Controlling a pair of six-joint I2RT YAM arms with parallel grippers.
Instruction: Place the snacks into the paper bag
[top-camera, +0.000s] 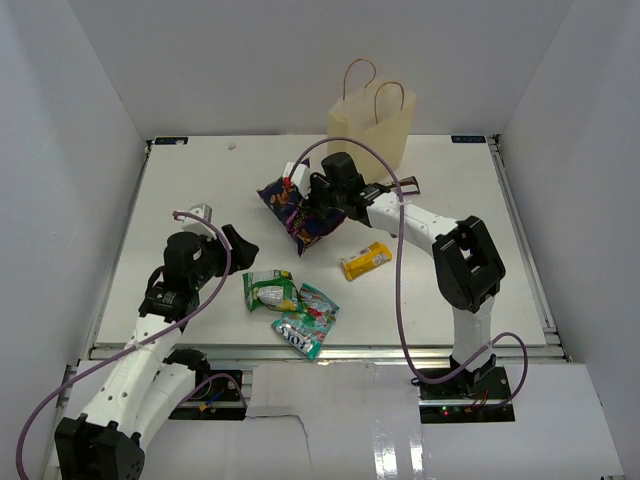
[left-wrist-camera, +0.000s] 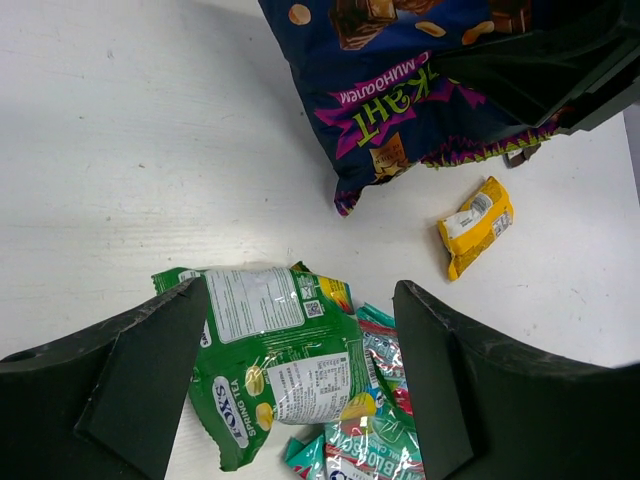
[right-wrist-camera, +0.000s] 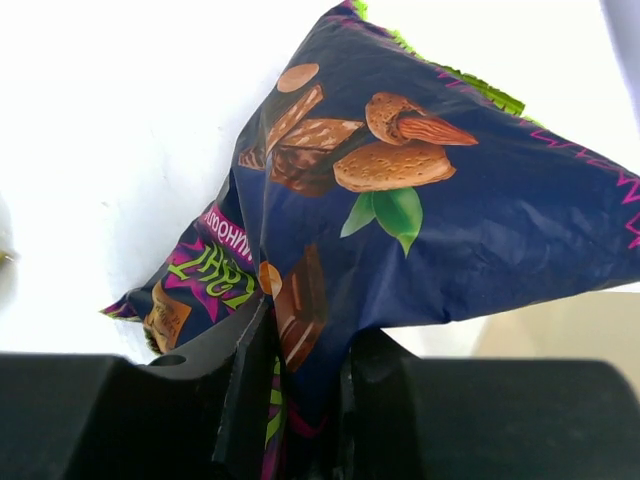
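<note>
So, right claw (right-wrist-camera: 300, 400) pinches the purple candy bag (right-wrist-camera: 450, 230) by one crinkly edge: soft, light, probably slippery. Left claw (left-wrist-camera: 300, 375) hangs spread wide.

walls (top-camera: 300, 60): plain white | table (top-camera: 200, 180): white | light: even, probably overhead

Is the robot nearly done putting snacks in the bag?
Not nearly. I can't see inside the paper bag. The right gripper pinches the purple candy bag. The green pouch, teal pouch and yellow bar wait on the table; the left gripper hangs open above the green one.
</note>
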